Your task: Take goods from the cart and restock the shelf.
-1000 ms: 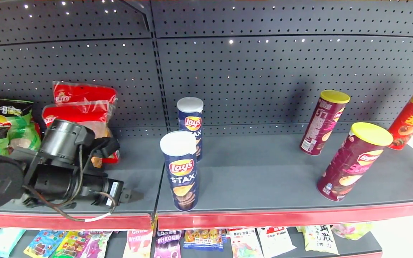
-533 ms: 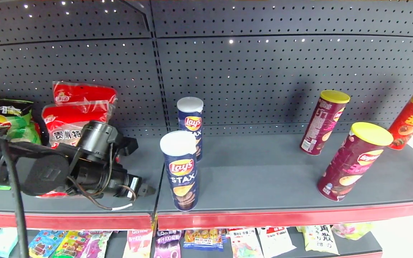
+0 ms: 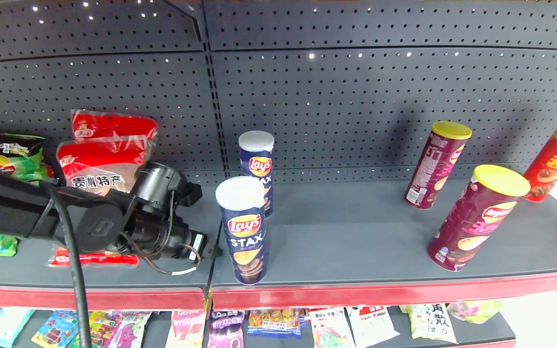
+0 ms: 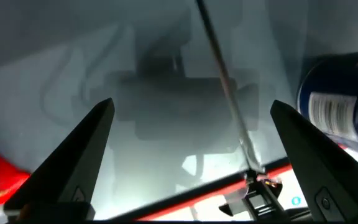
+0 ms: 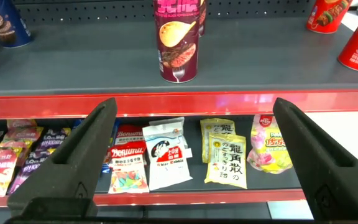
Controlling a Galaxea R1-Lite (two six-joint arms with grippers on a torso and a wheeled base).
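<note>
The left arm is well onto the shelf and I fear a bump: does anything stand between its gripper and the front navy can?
Nothing visible does. The left gripper, open and empty, is over bare shelf right beside the front navy can; only the seam between the shelf panels lies between them.

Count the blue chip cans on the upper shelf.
2. The front blue can stands near the shelf edge; the rear blue can stands just behind it. None appears hidden.

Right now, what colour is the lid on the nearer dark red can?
Yellow lid; head view shows it best.
</note>
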